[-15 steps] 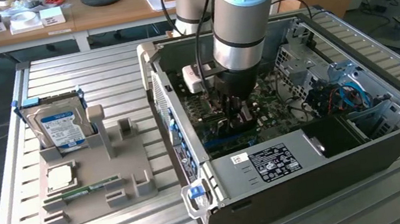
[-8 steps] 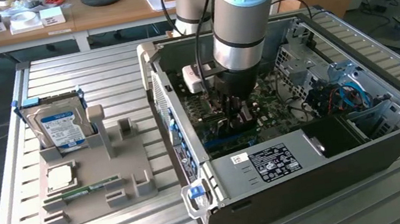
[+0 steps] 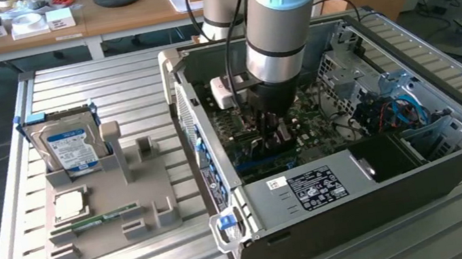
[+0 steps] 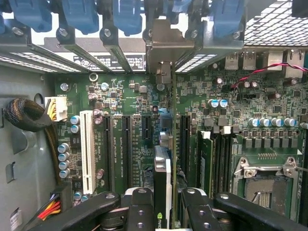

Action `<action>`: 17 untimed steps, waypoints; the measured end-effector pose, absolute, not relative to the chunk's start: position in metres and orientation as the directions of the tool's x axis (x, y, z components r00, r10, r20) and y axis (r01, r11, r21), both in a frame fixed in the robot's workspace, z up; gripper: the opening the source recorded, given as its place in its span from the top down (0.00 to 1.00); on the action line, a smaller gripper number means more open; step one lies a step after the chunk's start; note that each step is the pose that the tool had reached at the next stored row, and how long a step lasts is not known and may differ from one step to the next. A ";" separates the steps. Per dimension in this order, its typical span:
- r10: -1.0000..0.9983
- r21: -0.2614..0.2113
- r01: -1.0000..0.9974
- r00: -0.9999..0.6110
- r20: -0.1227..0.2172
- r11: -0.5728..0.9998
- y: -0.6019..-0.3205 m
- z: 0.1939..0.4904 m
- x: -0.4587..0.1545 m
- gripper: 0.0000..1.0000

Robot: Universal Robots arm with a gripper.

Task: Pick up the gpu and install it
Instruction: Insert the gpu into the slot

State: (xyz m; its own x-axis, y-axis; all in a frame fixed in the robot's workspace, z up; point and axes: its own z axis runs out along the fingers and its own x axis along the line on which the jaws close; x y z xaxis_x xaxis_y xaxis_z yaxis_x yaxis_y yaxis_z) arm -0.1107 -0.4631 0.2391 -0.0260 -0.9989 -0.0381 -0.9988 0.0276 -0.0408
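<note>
Clamped between two black fingers (image 4: pixel 139 211), one gpu (image 4: pixel 162 178) stands edge-on over one green motherboard (image 4: pixel 130 130); the gripper (image 4: pixel 163 211) grips it inside one open computer case (image 3: pixel 354 221).

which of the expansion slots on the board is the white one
The long white slot, the one nearest the yellow-wired connector by the case wall. The other slots are black, and the gpu in the gripper stands over one of those.

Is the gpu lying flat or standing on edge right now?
On edge. The gpu stands upright between the fingers, thin side up, over the motherboard slots inside the case.
</note>
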 end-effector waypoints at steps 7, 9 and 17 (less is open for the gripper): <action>-0.999 -0.041 -0.999 -0.026 -0.039 0.028 -0.463 0.237 -0.111 0.73; -0.999 -0.041 -0.999 -0.026 -0.039 0.028 -0.463 0.237 -0.111 0.73; -0.999 -0.041 -0.999 -0.026 -0.038 0.027 -0.463 0.237 -0.112 0.73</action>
